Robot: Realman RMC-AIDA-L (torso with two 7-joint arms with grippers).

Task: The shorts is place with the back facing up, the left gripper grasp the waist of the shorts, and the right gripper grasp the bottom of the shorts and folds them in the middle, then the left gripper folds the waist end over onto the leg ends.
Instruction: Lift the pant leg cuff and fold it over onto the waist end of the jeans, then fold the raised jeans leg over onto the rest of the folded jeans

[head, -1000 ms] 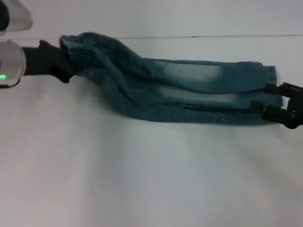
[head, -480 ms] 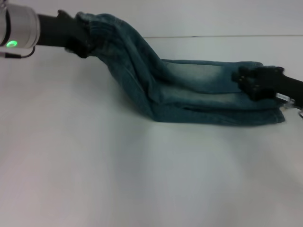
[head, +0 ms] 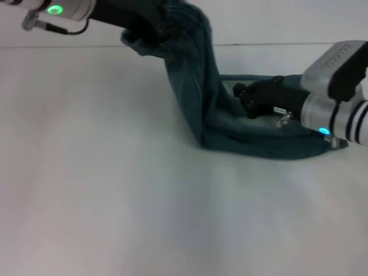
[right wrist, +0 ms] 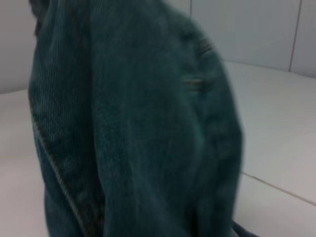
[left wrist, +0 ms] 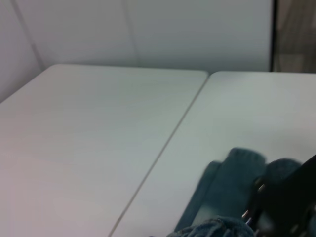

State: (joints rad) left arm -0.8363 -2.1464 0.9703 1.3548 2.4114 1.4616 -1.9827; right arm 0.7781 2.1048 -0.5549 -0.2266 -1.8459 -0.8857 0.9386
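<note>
Here the faded blue-green denim shorts, already doubled lengthwise, lie with their long axis running left-right across the white worktop. The leg-end half lies flat toward the robot's right; the waist half rises steeply up and to the left.

The gathered darker waist is aloft, pinched in the black linkage-fingered left end effector with grey wrist and green light, high at the back left.

The black right end effector sits low on the flat part, just right of where the cloth bends upward, seemingly pinning it; can't tell if its fingers are spread or pressed together.

Key relation: the leg ends lie to the right of and below the held waist, past the right end effector. So the fold likely needs the left arm to carry the waist rightward over the cloth and down.
</note>
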